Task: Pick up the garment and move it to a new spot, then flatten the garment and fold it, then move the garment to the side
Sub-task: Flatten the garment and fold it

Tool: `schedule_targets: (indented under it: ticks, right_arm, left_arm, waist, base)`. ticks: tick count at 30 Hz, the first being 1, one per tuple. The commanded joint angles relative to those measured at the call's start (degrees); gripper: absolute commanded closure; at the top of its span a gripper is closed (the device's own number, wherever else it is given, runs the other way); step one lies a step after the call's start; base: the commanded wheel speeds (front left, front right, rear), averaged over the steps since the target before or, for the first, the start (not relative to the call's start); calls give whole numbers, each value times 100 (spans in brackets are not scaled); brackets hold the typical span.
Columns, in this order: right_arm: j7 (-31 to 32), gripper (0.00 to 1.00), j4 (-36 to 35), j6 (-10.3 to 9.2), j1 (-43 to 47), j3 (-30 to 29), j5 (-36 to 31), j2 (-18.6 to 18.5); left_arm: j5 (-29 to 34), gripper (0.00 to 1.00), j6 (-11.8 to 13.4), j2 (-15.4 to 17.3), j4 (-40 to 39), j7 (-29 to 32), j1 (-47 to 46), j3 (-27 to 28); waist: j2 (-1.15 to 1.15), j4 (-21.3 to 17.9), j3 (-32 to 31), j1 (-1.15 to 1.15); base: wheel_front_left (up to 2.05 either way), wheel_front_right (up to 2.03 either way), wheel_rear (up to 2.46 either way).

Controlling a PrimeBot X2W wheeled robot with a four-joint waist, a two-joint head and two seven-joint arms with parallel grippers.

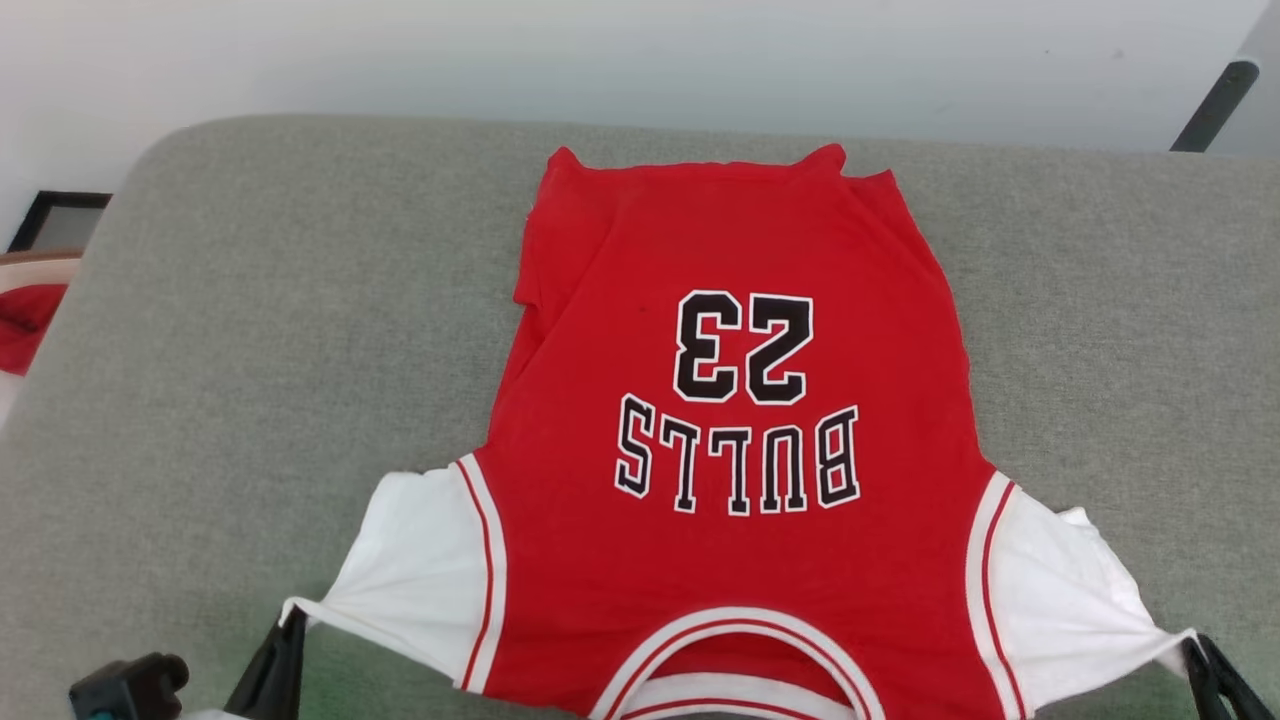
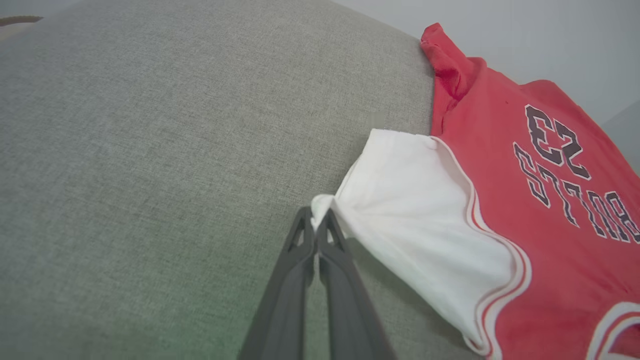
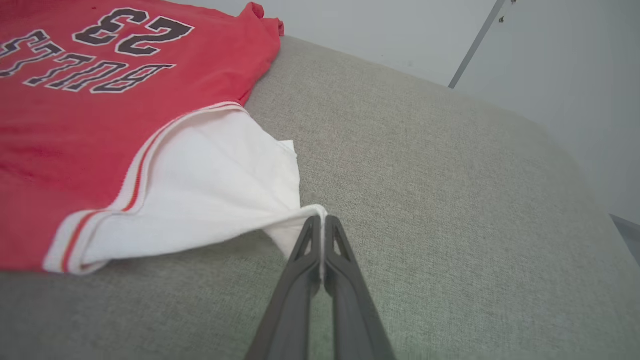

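Across the middle of the grey cushion the red Bulls jersey T-shirt lies spread with its print side up. Its hem is at the far edge by the white wall and its striped collar is nearest me, so the black "BULLS" and "23" read upside down from my head.

My left gripper is pinched tight on the outer tip of the left sleeve. My right gripper is clamped the same way on the tip of the right sleeve. Both white sleeves are drawn out sideways into points, one to each side of the red body.

From my head I take in the whole spread. The two far hem corners are bunched into small peaks, and a fold runs down the shirt's left side. Beyond the cushion's far left corner sit a bit of red cloth and a black frame, and a dark bar slants at the far right.

My left wrist gives me the pinch itself: the fingers are pressed together, a nub of white fabric pokes past their tips, and the sleeve is raised a little with a shadow beneath. My right wrist shows a thin white line of cloth caught between the closed fingers, and the open cuff sagging toward the cushion on the near side.
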Motion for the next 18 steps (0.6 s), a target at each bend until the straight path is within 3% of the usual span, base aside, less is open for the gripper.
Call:
schedule_targets:
  ticks: [1, 6, 7, 8, 9, 18]
  right_arm:
    - [1, 100, -53, -8, 84, -34, -37, 64]
    - [105, 100, -150, -8, 114, 4, -60, 158]
    - [149, 72, -164, -8, 98, 8, -68, 152]
    - [197, 54, -178, -8, 78, 16, -51, 163]
    - [231, 0, -199, -8, 56, 17, -34, 169]
    - [528, 0, -830, -8, -198, 52, 407, 212]
  left_arm:
    - [37, 100, 39, -35, -17, -27, 81, 53]
    - [146, 100, 15, -198, 16, -34, 80, 94]
    - [150, 100, -10, -234, 34, -34, 51, 90]
    - [172, 100, -15, -271, 52, -34, 21, 93]
    - [203, 100, -31, -305, 70, -35, -16, 92]
    - [479, 100, -192, -635, 114, -31, -203, 217]
  waist:
    - [0, -6, 25, 0]
    - [0, -43, 114, 0]
    - [0, -52, 133, 0]
    - [0, -61, 154, 0]
    - [0, -67, 173, 0]
    - [0, -45, 350, 0]
  base:
    - [0, 0, 0]
    - [0, 0, 0]
    - [0, 0, 0]
    - [0, 0, 0]
    - [0, 0, 0]
    - [0, 0, 0]
